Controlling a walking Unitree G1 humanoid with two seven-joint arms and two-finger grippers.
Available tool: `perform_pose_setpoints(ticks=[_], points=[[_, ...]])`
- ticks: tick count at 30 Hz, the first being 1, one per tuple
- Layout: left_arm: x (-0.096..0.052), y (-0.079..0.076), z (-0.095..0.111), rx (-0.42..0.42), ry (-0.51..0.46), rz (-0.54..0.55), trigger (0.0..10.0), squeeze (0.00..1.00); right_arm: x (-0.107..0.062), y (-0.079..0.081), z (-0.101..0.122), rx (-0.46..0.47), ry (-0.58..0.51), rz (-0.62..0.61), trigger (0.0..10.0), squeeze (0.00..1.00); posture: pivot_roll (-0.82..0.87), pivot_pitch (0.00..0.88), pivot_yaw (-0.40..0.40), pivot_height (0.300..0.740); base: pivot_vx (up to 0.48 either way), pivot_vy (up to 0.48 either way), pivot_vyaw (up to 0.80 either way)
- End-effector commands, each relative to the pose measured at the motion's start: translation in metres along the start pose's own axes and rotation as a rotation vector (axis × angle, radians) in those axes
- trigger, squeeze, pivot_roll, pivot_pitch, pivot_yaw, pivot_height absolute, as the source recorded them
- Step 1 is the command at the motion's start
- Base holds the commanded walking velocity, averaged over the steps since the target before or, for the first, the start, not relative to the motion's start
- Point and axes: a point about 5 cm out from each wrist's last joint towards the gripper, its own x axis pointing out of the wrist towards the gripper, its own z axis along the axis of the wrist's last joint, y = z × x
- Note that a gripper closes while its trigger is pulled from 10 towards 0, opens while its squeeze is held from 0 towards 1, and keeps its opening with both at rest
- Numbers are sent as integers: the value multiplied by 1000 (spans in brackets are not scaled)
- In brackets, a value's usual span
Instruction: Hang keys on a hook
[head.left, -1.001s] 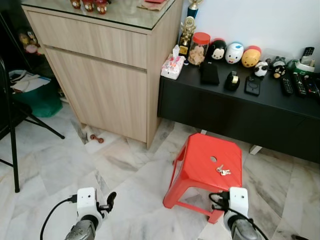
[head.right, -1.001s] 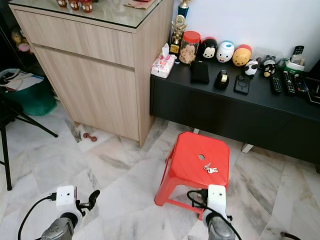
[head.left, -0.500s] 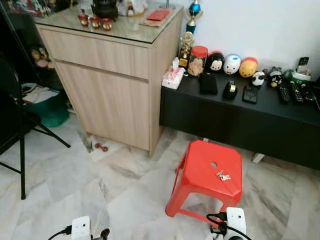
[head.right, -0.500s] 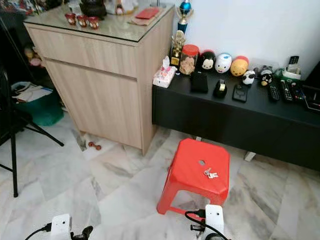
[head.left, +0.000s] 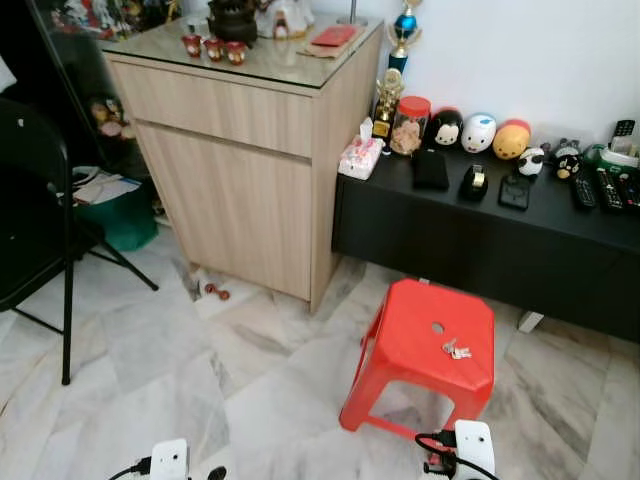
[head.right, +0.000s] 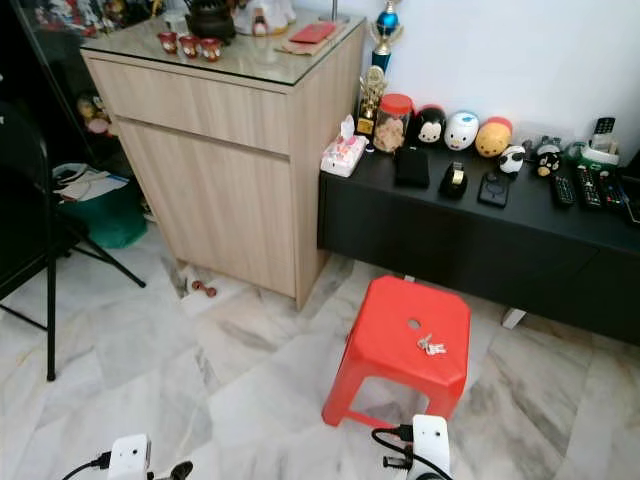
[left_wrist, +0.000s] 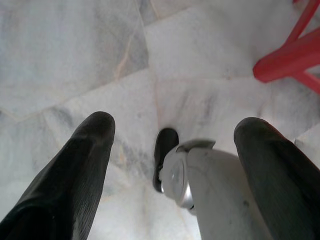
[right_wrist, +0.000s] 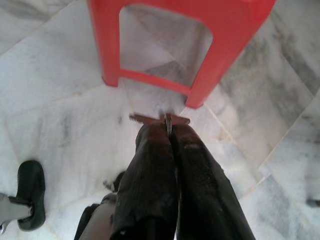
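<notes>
A: The floor (head.left: 150, 350) looks like polished marble, grey-veined and glossy. The stool (head.left: 425, 350) at five o'clock?

B: Smooth red plastic with a slight sheen; the keys (head.left: 456, 349) on its seat look like pale metal.

A: And the cabinet (head.left: 240, 190) at eleven o'clock?

B: Light matt wood grain under a glossy glass top. The low unit (head.left: 480, 240) at two o'clock is matt black.

A: The right gripper (right_wrist: 167, 135)?

B: Dull black fingers, slightly scuffed.
</notes>
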Motion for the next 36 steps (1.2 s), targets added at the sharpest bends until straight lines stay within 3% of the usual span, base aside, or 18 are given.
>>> perform_pose_setpoints(ticks=[1,17,36], points=[[-2,1,-11,8,49,-5,10000,0,-2,-4,-7,12,23,-11,10000,0,85,0,-39,740,-251,0,0],[-3,1,-11,1,52,-3,10000,0,-1,-6,-7,33,30,-32,10000,0,93,31,-51,740,-330,0,0],[-3,3,-9,34,37,-3,10000,0,-1,-10,-3,69,18,-53,10000,0,98,92,-59,740,0,0,0]])
